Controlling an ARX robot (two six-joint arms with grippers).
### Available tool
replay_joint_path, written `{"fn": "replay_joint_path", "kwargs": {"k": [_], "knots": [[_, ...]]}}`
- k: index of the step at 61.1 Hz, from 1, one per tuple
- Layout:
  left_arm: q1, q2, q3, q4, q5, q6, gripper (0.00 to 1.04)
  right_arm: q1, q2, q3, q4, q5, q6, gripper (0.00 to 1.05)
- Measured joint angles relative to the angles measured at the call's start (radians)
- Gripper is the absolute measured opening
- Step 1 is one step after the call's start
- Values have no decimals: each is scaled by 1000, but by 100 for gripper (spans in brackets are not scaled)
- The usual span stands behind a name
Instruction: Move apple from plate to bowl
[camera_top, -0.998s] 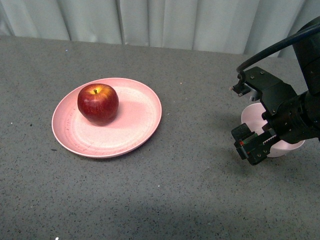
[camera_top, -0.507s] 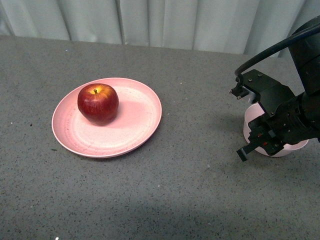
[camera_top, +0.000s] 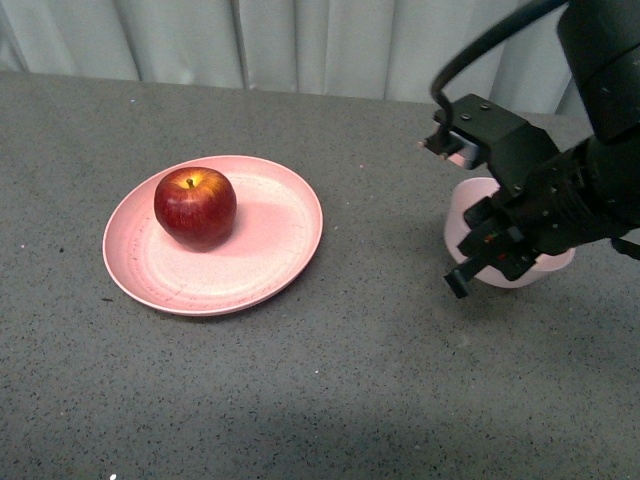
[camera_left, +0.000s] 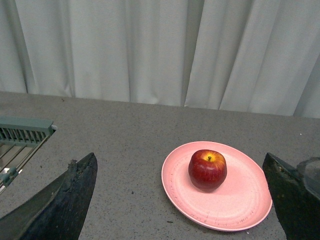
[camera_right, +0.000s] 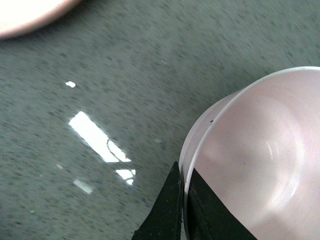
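Observation:
The dark-red apple (camera_top: 195, 207) rests on the wide salmon-pink plate (camera_top: 270, 245) at the left of the table; both also show in the left wrist view as apple (camera_left: 207, 169) and plate (camera_left: 245, 195). My right gripper (camera_top: 475, 255) is shut on the rim of the small pale pink bowl (camera_top: 462, 215), to the right of the plate. In the right wrist view the black fingertips (camera_right: 172, 200) pinch the bowl (camera_right: 260, 170) wall. My left gripper (camera_left: 182, 200) is open, well back from the plate, with nothing between its fingers.
Grey speckled tabletop (camera_top: 330, 390) spreads around the plate. Pale curtains (camera_top: 320, 45) hang behind the table's far edge. A grey-green rack (camera_left: 22, 132) sits at the side in the left wrist view.
My right gripper closed on the bowl's rim and has lifted the bowl a little and carried it leftward, toward the plate. The apple and plate have not moved.

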Motion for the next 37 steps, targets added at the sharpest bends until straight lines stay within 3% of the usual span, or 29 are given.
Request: {"fn": "replay_joint_path", "kwargs": {"k": [16,37], "knots": [[0,0,0,0,0,0,98,98,60,107,-40,-45,8,1],[0,0,0,0,0,0,98,142,183,251,-82,-55,17,1]]}}
